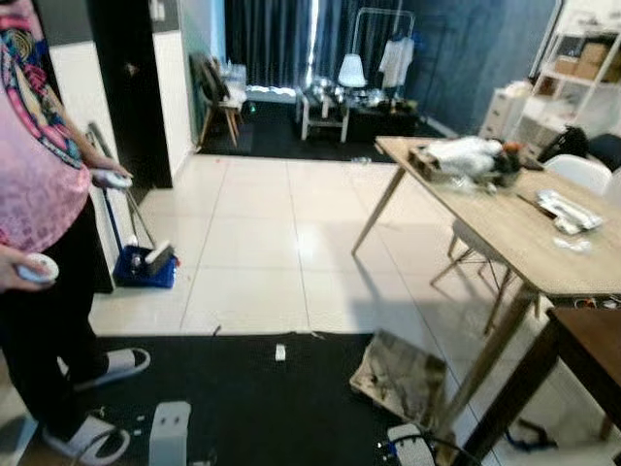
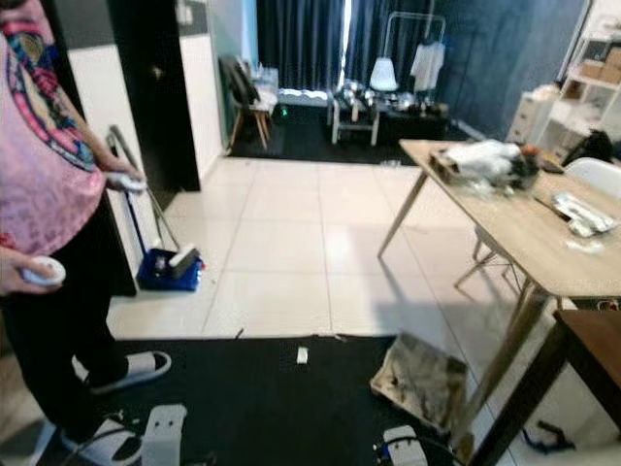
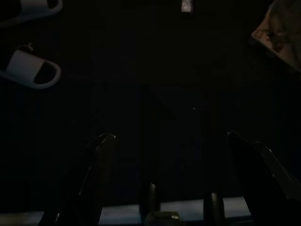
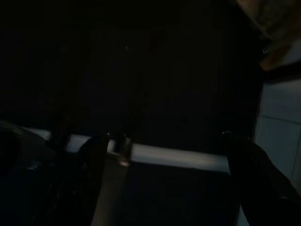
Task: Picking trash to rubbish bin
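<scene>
A pale tiled floor [image 1: 262,243] runs through the middle of the frame, glossy with reflected light. A black mat [image 1: 252,398] covers the lower part. At right stands a light wooden table [image 1: 524,233] with slanted legs, a white chair [image 1: 582,173] behind it. Dark curtains [image 1: 281,39] hang at the top centre, a bright gap between them. A clothes rack [image 1: 383,39] stands before a dark blue wall [image 1: 475,58]. White shelving [image 1: 582,78] fills the upper right corner.

place: home living-dining room | cues: wooden dining table [image 1: 505,218], clothes rack [image 1: 383,39], curtains [image 1: 281,39]
</scene>
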Controlling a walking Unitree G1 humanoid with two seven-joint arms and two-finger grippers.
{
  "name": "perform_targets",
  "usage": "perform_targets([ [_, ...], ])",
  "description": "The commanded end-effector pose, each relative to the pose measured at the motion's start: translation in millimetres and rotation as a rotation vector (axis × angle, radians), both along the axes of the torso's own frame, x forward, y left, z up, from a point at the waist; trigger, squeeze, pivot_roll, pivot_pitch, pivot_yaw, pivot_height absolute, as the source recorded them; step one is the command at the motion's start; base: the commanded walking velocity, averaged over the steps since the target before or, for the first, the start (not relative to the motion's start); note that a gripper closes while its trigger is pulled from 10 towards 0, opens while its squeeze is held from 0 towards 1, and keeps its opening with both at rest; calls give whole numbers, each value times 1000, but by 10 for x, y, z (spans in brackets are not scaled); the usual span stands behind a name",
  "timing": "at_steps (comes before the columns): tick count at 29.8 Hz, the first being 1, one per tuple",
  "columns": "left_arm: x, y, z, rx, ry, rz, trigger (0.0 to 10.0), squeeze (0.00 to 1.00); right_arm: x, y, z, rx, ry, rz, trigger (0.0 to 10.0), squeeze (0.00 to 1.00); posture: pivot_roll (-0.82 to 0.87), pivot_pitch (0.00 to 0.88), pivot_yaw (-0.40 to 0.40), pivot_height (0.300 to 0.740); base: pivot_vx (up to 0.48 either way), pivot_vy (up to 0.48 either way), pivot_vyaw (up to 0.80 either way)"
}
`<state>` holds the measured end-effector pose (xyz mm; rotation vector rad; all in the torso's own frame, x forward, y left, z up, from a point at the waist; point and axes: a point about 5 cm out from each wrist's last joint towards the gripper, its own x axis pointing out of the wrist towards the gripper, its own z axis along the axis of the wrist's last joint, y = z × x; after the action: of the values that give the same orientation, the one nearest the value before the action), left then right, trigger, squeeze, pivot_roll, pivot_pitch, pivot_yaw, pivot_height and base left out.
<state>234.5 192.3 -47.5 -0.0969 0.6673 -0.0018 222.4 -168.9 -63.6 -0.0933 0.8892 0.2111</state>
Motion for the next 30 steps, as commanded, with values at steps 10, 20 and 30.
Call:
perform_targets([
  [10, 4, -18, -4, -2, 12, -1, 10000, 0, -19, -45, -10, -6, 10, -22, 10000, 0, 42, 7, -66, 740, 300, 0, 0],
  [20, 13, -23, -1, -6, 13, 1, 10000, 0, -4, -19, -5, -3, 8, -20, 10000, 0, 44, 11, -66, 740, 265, 0, 0],
  [30, -5, -4, -12, 30, 20, -5, 10000, 0, -17, -8, -14, -3, 7, -30, 10000, 0, 46, 13, -62, 740, 25, 0, 0],
])
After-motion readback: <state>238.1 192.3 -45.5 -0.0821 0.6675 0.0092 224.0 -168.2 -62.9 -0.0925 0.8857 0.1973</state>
